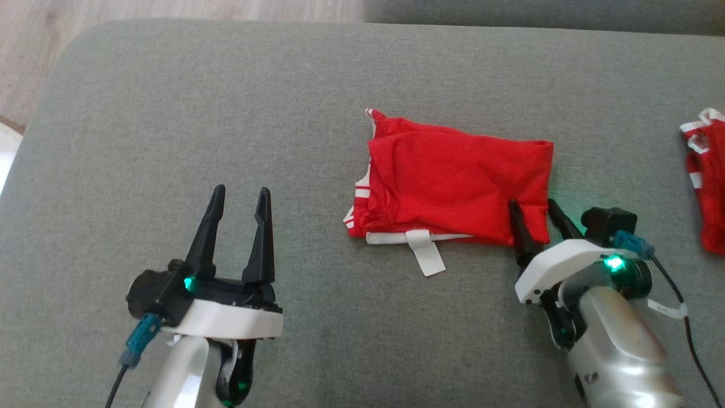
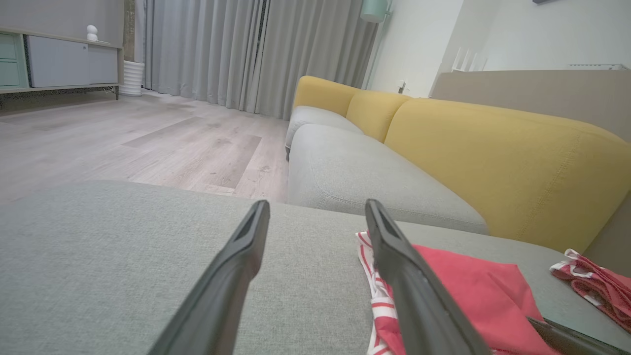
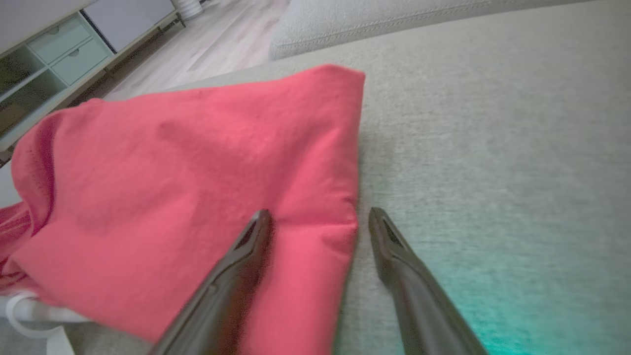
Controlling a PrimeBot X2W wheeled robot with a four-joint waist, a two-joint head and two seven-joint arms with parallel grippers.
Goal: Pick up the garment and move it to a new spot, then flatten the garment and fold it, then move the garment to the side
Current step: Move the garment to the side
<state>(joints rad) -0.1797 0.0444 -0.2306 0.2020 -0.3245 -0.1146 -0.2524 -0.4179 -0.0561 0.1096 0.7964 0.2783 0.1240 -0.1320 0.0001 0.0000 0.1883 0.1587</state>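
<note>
Grey woven cushion (image 1: 340, 340) serves as the work surface; wood floor (image 2: 148, 143), grey curtains (image 2: 222, 49) and a sofa (image 2: 493, 162) with yellow backs and grey seats lie beyond it.

Garment (image 1: 453, 187) – red, with white stripes at its left edge. It is folded into a rough rectangle and lies flat on the cushion, a little right of centre.

Label – a white tag (image 1: 425, 252) sticks out from the garment's near edge onto the cushion. Any print on it is too small to read.

Second red piece (image 1: 708, 181) with white trim lies bunched at the far right edge of the cushion, well apart from the garment.

Right gripper (image 1: 532, 203) is at the garment's near right corner with its fingers spread. In the right wrist view one finger is over the red cloth and the other over bare cushion just beside the cloth's edge. Nothing is pinched. I cannot tell whether the tips touch the fabric.

Left gripper (image 1: 242, 190) is above bare cushion well to the left of the garment. Its fingers are spread and it holds nothing.

Storage – a pale cabinet (image 3: 49, 54) with drawers and open shelves stands on the floor. The shelf contents are too dark to make out. A small white object (image 2: 91, 32) sits on top of it.
</note>
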